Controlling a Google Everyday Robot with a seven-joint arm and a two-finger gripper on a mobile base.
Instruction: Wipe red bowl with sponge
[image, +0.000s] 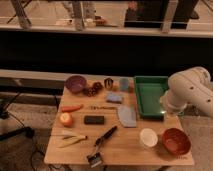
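The gripper (167, 105) sits at the end of the white arm (192, 90), high over the right rim of the green tray (140, 98) near the worktop's far right corner. Whether it is released or clenched cannot be told, and nothing can be seen held in it.

The sponge (114, 97) lies on the other side of the tray, toward the middle of the far edge, so the reach probably has to cross the tray's walls. Its long axis runs roughly parallel to that far edge. It looks to lie flat, just beside the larger grey-blue cloth (127, 116), which could be taken by mistake.

The red bowl (176, 141) stands upright at the near right corner, just beside the white cup (148, 137) and close to the edge. A wipe there likely needs a light hand.

The wooden worktop (125, 150) is crowded. A black block (94, 120) and a brush (102, 145) lie nearer the middle, and a purple bowl (76, 83) sits at the far left corner.
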